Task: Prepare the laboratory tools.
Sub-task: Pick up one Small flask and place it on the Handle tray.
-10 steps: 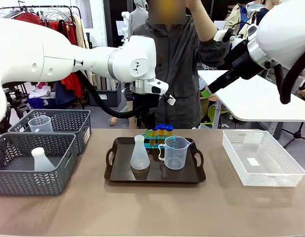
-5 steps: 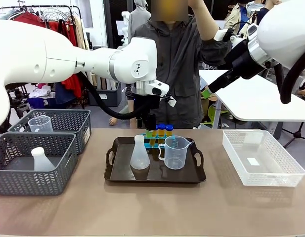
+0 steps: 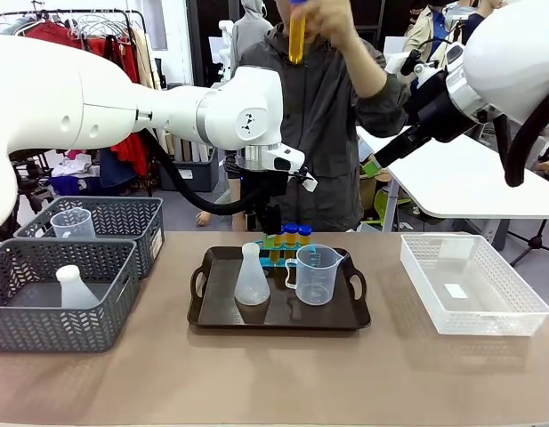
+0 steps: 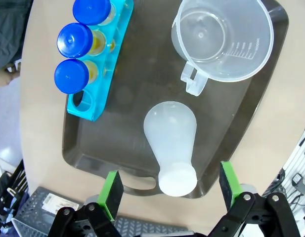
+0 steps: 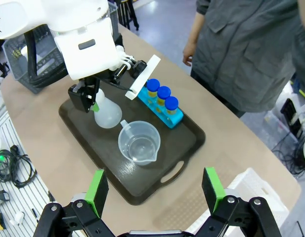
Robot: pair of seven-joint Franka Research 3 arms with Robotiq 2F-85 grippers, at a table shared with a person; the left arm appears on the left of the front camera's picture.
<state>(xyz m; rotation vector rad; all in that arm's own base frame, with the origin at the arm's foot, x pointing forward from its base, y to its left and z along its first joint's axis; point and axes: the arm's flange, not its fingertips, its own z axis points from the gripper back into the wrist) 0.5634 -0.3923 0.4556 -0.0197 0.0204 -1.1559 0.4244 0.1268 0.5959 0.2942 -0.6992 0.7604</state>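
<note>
A dark tray [image 3: 345,316] holds a translucent conical flask [image 3: 252,277], a clear handled beaker [image 3: 317,274] and a blue rack [image 3: 272,242] with three blue-capped yellow tubes [image 3: 291,234]. The person's raised hand holds one more yellow tube [image 3: 296,34]. My left gripper [image 3: 270,218] hangs open above the tray's back; in its wrist view the flask [image 4: 169,133] lies between the green pads [image 4: 112,187], with the beaker [image 4: 221,39] and rack [image 4: 100,74] beyond; one rack hole is empty. My right gripper [image 3: 372,166] is open, high at the right, looking down on the tray [image 5: 142,185].
Two grey mesh baskets [image 3: 123,267] stand at the left, one holding a spare beaker [image 3: 74,222], the other a spare flask [image 3: 74,289]. A clear white basket [image 3: 470,285] sits at the right. The person stands close behind the tray.
The person's raised hand has come forward and now shows a yellow tube held upright. Both arms have stayed nearly still.
</note>
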